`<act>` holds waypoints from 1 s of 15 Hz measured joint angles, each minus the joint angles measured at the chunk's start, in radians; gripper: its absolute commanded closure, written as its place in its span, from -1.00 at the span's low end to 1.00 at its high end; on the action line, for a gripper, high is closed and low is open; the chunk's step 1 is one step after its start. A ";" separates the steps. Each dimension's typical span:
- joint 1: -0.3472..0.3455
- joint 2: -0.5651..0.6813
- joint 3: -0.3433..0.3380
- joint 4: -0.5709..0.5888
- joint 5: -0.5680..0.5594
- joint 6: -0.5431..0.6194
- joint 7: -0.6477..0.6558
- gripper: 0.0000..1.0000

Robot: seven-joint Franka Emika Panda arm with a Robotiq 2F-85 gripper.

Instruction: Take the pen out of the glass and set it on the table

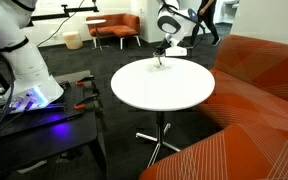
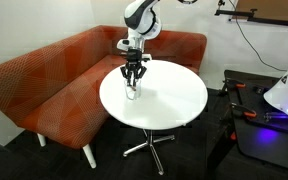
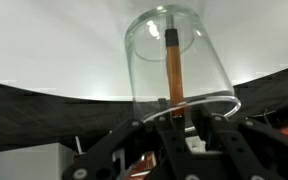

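Gripper (image 2: 134, 78) hangs tilted above the glass (image 3: 149, 60), its jaws spread apart, one on each side of the pen and gripping nothing. Inside the glass the pen (image 3: 173, 70) stands nearly upright. The glass sits near the table (image 2: 174, 100) edge closest to the orange sofa (image 2: 44, 80).

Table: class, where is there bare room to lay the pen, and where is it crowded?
The table is bare from the glass across to the rim facing the bench. Only the edge by the sofa is crowded: the gripper hangs over the glass with the pen in it.
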 measured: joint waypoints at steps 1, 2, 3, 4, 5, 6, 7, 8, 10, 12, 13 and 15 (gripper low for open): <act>0.000 0.000 0.001 0.001 -0.006 -0.001 0.005 0.35; 0.000 0.000 0.003 0.002 -0.012 -0.002 0.012 0.42; 0.000 0.000 0.004 0.004 -0.017 -0.003 0.016 0.53; 0.000 0.000 0.005 0.004 -0.020 -0.004 0.016 0.75; 0.000 0.000 0.006 0.005 -0.023 -0.004 0.016 0.97; 0.000 0.000 0.007 0.005 -0.024 -0.004 0.016 1.00; 0.000 0.000 0.008 0.006 -0.025 -0.004 0.017 0.96; 0.000 0.001 0.009 0.006 -0.025 -0.005 0.017 0.93; 0.000 0.001 0.011 0.006 -0.025 -0.005 0.017 0.93; 0.000 0.001 0.012 0.006 -0.025 -0.005 0.017 0.93; -0.001 0.001 0.013 0.006 -0.025 -0.005 0.017 0.93; -0.001 0.001 0.014 0.007 -0.025 -0.005 0.017 0.93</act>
